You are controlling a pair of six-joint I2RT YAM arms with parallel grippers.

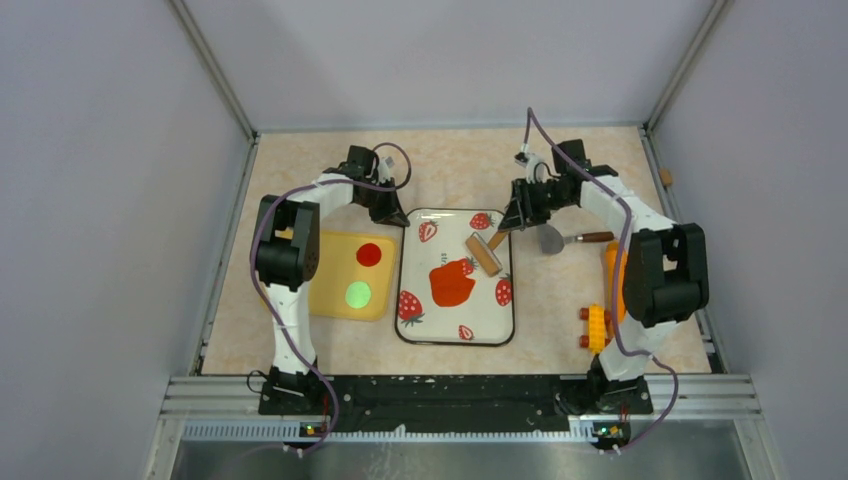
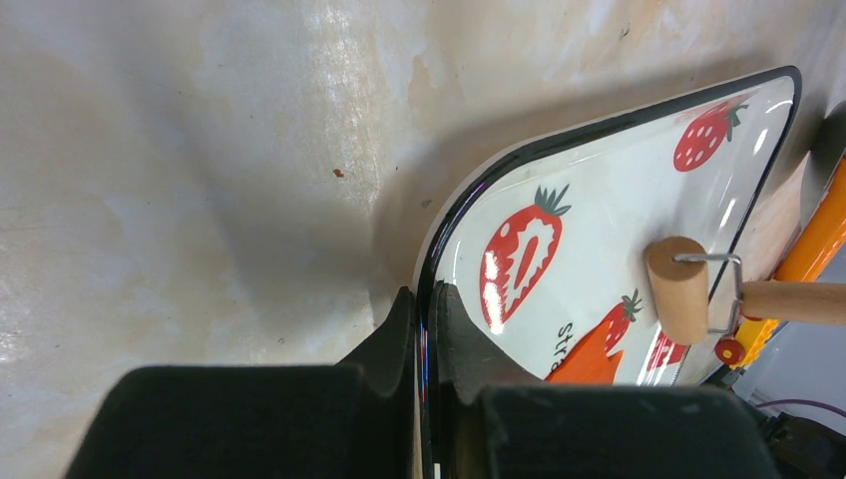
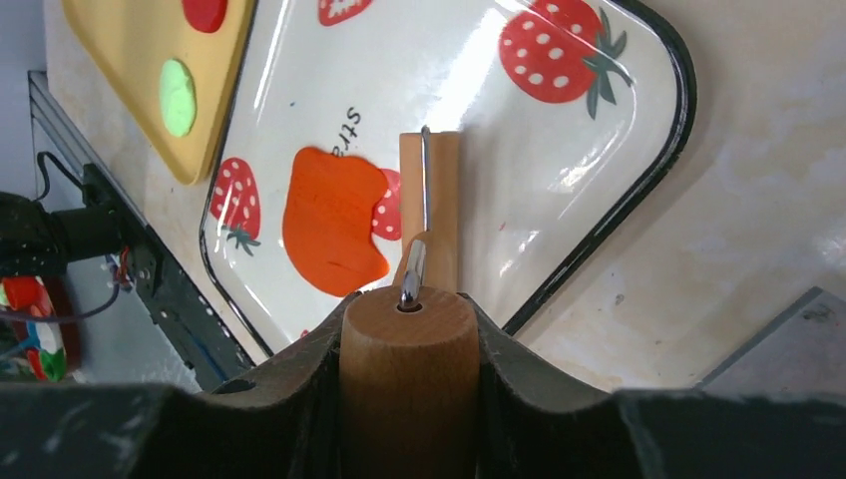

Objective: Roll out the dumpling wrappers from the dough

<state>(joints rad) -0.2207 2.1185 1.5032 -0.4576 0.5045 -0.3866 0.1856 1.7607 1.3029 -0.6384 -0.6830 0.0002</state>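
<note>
The dough (image 1: 451, 283) is a flattened irregular orange-red blob in the middle of the strawberry-printed tray (image 1: 420, 320); it also shows in the right wrist view (image 3: 334, 222). My right gripper (image 1: 507, 222) is shut on the handle of a wooden roller (image 3: 409, 384); the roller's barrel (image 1: 484, 254) rests on the tray just right of the dough. My left gripper (image 1: 393, 212) is shut on the tray's black rim (image 2: 425, 329) at its far left corner. A red wrapper (image 1: 369, 254) and a green wrapper (image 1: 358, 294) lie on a yellow board (image 1: 335, 300).
A metal spatula (image 1: 552, 238) with a wooden handle lies right of the tray. Orange and yellow toy pieces (image 1: 598, 327) sit at the near right. Grey walls enclose the table on three sides.
</note>
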